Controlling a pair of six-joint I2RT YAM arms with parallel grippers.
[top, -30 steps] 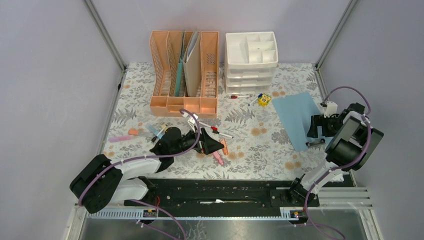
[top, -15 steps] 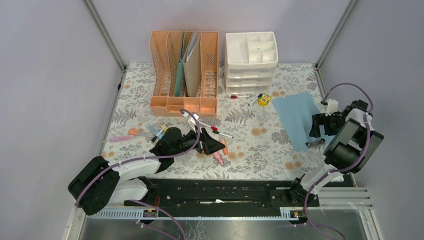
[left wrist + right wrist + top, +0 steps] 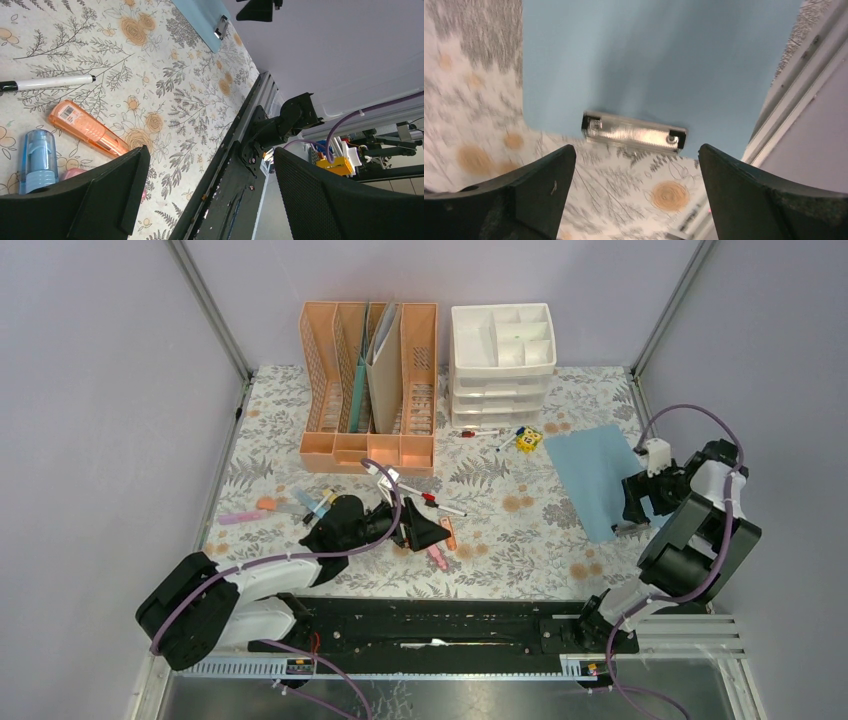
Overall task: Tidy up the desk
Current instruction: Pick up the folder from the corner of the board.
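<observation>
The desk [image 3: 520,540] is covered in pale fern-print cloth. My left gripper [image 3: 425,530] is open and empty, low over several pens and markers. An orange marker [image 3: 87,128], a blue-capped item [image 3: 35,160] and a white pen [image 3: 47,83] lie by its left finger. My right gripper [image 3: 632,508] is open and empty above the near end of a blue clipboard [image 3: 597,478]. The clipboard's metal clip [image 3: 634,131] lies just beyond the fingertips in the right wrist view.
A peach file rack [image 3: 370,390] with folders and a white drawer unit [image 3: 502,360] stand at the back. A yellow cube [image 3: 528,439] and small pens lie in front of the drawers. More markers [image 3: 290,505] lie at the left. Frame posts and walls enclose the desk.
My right arm has shifted slightly right and nearer, its gripper staying over the clipboard's clip end. The left arm has hardly moved.
</observation>
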